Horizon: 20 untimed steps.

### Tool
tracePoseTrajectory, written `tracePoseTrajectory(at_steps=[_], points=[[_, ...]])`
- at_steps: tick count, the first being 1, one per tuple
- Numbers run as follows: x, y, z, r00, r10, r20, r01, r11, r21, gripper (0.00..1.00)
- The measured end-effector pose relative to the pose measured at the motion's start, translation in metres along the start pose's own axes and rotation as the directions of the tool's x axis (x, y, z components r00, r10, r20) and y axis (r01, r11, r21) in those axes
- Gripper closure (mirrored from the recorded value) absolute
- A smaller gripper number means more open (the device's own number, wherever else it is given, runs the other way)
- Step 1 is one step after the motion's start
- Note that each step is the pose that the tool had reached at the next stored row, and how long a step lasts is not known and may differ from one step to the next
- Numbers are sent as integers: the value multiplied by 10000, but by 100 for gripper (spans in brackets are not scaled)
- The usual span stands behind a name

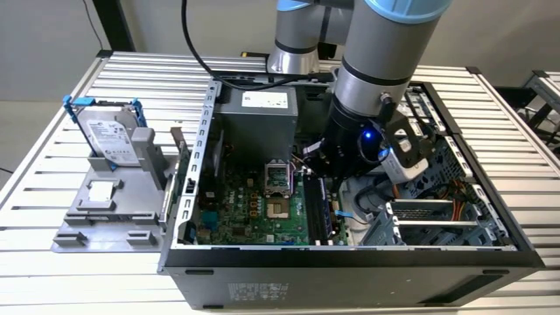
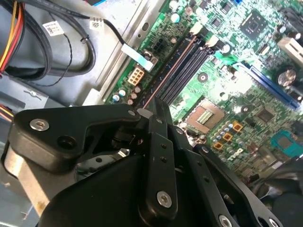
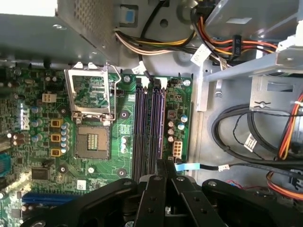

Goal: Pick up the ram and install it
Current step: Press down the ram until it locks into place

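We see the gripper (image 3: pixel 165 163) down inside the open computer case (image 1: pixel 350 253), near the middle of the exterior view; it hangs right over the long black slots (image 3: pixel 149 127) on the green motherboard (image 3: pixel 47 142). In both wrist views its two black fingers (image 2: pixel 163 142) are pulled in close, almost touching at the tips; we call that closed. What they are pinching, we cannot tell; a thin stick held on its edge would hide between them. So we cannot pick out the ram for sure; we think it may be the stick standing in the slot farthest from the chip socket, because we see no other such stick lying on the motherboard or beside the case.

The silver hard drive (image 1: pixel 114 138) in its blue bracket stands on the exterior view's left, well apart from the arm; that is not our thing. The square chip socket (image 3: pixel 92 142) sits just beside the slots.

We think the ram is very light and stiff, but easy to hurt; it is flat and thin, so it could snap or tip if pushed crooked. Its little parts and its metal edge should not be squeezed; the good place to hold is the two flat sides, near the middle of its long top edge, so it stays straight. It may slip if the pinch is weak; it needs a firm, even push to sit in a slot.
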<state>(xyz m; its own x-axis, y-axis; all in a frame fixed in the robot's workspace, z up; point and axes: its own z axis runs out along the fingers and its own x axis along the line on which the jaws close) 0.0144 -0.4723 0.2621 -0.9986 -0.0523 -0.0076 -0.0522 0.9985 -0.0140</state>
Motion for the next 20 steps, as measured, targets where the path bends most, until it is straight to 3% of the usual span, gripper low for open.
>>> tracePoseTrajectory(at_steps=[5, 9, 14, 17, 20], points=[[1, 0, 0, 9968, -803, 11, 803, 9968, -5, 100], [1, 0, 0, 9883, -1523, 22, 1523, 9883, -9, 100], [1, 0, 1, 9705, -2409, 37, 2409, 9705, -17, 100], [1, 0, 1, 9571, -2897, 49, 2897, 9571, -30, 100], [1, 0, 1, 9415, -3369, 64, 3370, 9415, -50, 100]])
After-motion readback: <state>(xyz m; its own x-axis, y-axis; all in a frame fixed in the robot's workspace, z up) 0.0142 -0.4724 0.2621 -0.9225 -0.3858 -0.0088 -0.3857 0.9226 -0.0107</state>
